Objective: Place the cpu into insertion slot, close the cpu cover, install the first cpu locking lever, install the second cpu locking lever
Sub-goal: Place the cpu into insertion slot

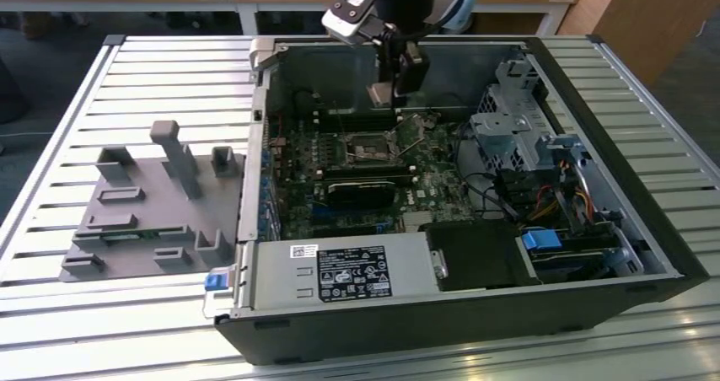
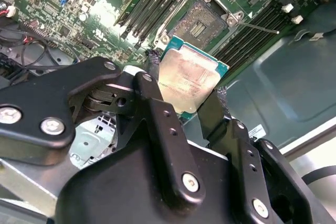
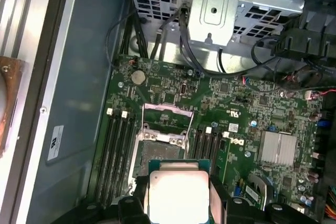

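My gripper point(image 2: 185, 83) is shut on the cpu point(image 2: 190, 74), a flat square chip with a dull metal top, pinched at two opposite edges by the black fingers point(image 2: 153, 77). The chip point(image 3: 178, 195) hangs above the motherboard, a short way off the insertion slot point(image 3: 159, 148). The slot point(image 2: 202, 22) lies bare with its dark centre showing. The silvery cpu cover point(image 3: 168, 111) stands swung open at the slot's far edge. A thin locking lever point(image 2: 258, 27) sticks out beside the slot. In the exterior view the gripper point(image 1: 389, 101) hovers inside the open case, above the slot point(image 1: 369, 150).
Memory slots point(image 3: 118, 150) flank the socket on both sides. A metal drive cage point(image 1: 518, 136) with cables fills the case at the exterior view's right. The labelled power supply box point(image 1: 349, 273) sits at the front. A grey fixture point(image 1: 147, 204) stands on the slatted table point(image 1: 67, 313).
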